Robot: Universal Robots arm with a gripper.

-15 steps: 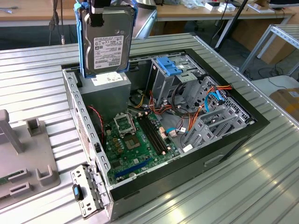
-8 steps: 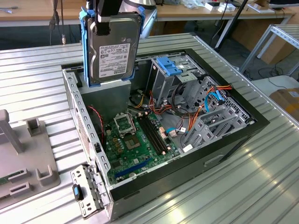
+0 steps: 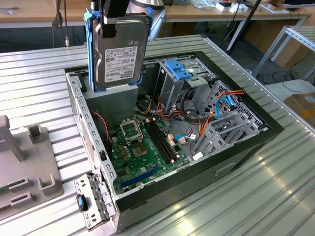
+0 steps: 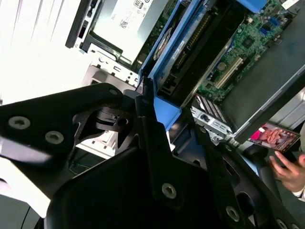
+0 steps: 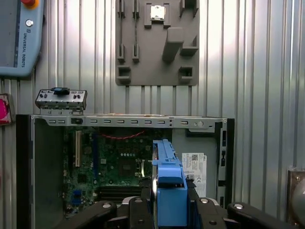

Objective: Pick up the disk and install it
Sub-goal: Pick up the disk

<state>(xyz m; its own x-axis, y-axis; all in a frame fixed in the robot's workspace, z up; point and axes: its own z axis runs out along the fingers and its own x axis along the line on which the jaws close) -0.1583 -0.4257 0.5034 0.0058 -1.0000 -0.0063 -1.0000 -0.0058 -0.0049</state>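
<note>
Disk (image 3: 120, 54) hangs on end above the open PC case (image 3: 236, 147). Its long axis is vertical and its label faces the exterior camera. Gripper (image 3: 109, 22) is clamped on its top end, fingers (image 3: 106, 27) pinching the flat faces.

disk (image 3: 120, 54) top covered by gripper (image 3: 107, 29), grey fixture (image 3: 24, 172) cut by exterior view's left edge
</note>
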